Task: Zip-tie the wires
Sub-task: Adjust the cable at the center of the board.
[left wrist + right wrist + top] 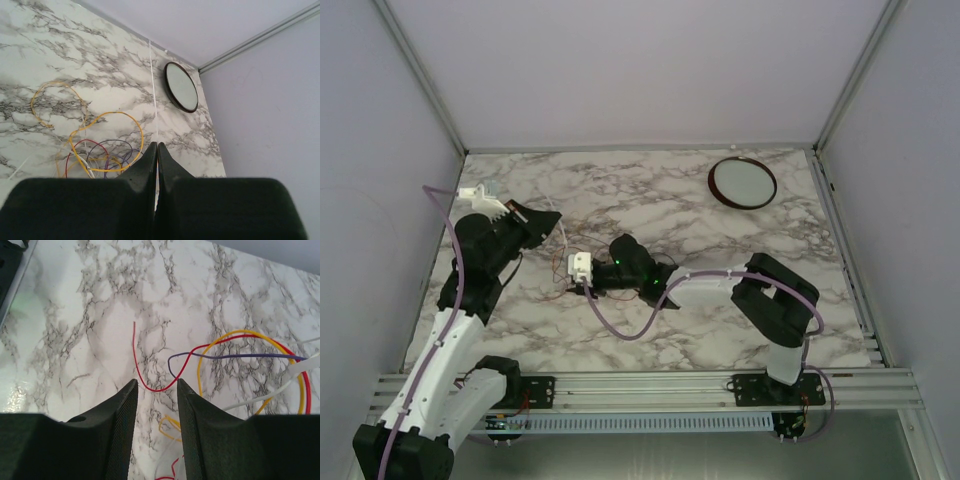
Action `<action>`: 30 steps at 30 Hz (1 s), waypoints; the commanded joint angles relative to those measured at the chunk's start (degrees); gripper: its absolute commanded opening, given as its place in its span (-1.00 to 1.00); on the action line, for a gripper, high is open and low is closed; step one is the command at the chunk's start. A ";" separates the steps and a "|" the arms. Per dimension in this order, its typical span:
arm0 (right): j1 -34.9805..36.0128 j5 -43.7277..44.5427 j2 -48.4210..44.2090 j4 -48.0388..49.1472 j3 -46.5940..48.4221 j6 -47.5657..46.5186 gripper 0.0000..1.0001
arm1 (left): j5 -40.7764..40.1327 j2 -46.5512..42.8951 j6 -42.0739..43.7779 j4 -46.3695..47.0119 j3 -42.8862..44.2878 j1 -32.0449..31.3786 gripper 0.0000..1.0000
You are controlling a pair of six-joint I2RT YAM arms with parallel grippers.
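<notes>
Left tool (157, 146) closed, right tool (156, 383) part-open over wires (235, 357), round dish (181, 87) beyond.

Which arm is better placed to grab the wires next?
Right. The right end effector stands open with a red wire looping between its fingertips. The left end effector is shut, a thin white strip running from its tips.

No readable text, label or number shows anywhere.
</notes>
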 commanded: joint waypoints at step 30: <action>1.25 11.45 -2.28 1.36 0.69 -12.29 -0.20 | -1.43 -2.00 -2.47 3.17 -1.03 -2.24 -1.00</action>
